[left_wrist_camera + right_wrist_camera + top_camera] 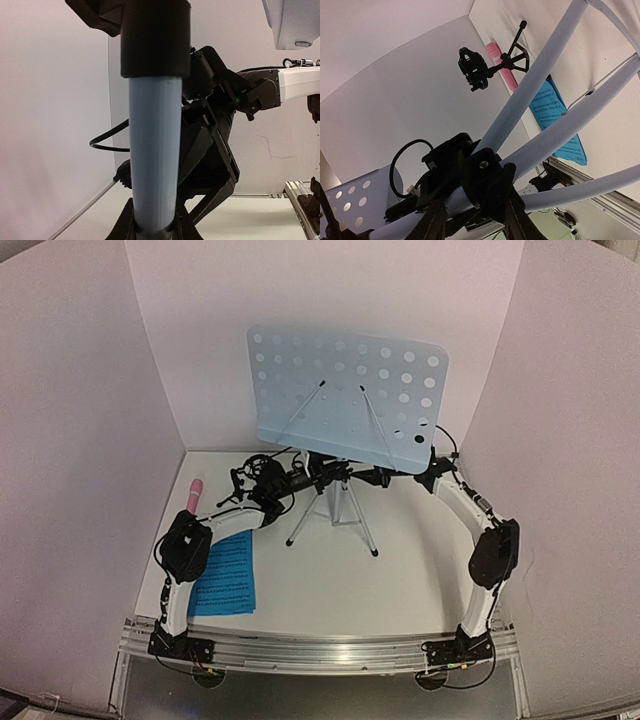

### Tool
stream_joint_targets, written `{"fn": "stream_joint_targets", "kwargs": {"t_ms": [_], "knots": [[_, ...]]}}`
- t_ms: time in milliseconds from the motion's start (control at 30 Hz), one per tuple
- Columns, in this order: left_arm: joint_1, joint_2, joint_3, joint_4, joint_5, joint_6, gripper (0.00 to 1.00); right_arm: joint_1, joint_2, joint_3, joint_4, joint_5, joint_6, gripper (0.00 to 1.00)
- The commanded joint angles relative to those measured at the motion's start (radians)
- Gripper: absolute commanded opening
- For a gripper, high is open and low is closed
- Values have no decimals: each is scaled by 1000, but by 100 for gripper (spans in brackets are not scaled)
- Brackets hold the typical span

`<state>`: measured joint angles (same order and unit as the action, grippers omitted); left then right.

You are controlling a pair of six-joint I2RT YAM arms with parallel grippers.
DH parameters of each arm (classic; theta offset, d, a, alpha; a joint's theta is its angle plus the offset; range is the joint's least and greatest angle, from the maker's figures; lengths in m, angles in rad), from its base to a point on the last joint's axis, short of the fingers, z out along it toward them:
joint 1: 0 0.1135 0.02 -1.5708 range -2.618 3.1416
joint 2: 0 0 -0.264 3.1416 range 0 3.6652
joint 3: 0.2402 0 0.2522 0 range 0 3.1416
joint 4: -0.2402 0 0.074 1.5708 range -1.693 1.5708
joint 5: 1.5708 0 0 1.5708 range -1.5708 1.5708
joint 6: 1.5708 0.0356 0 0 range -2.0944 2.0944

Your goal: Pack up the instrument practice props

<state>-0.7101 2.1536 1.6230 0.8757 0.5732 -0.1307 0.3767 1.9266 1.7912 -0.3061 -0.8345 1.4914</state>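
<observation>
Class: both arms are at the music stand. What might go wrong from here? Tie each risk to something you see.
1. The music stand carries a wide desk high over splayed legs; with the left gripper clamped on its pole, a sideways pull might tip it.
2. The right gripper straddles the leg hub; folding legs might pinch it.
3. The small black mic stand and pink microphone lie near the left arm; a swing may knock them.
</observation>
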Motion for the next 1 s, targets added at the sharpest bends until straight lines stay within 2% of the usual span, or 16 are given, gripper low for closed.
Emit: {"fn": "stream_joint_targets", "kwargs": {"t_ms": [0,267,633,733,800,900,967], "knots": [[-3,-38,37,-16,77,38,0,8,0,-12,21,-6,-11,38],[-3,-51,14,-7,83,36,0,6,45,19,22,-16,-33,36],[-1,-48,15,-8,85,19,0,3,46,10,24,-13,-52,1],[8,-39,40,-40,70,-45,0,3,43,-3,24,-12,-75,0],[14,-41,51,-60,62,-86,0,3,42,-7,27,-11,-141,0],[21,-44,76,-95,72,-162,0,2,32,-22,45,1,-326,0],[23,-48,93,-119,88,-198,0,3,16,-64,124,5,-442,0]]}}
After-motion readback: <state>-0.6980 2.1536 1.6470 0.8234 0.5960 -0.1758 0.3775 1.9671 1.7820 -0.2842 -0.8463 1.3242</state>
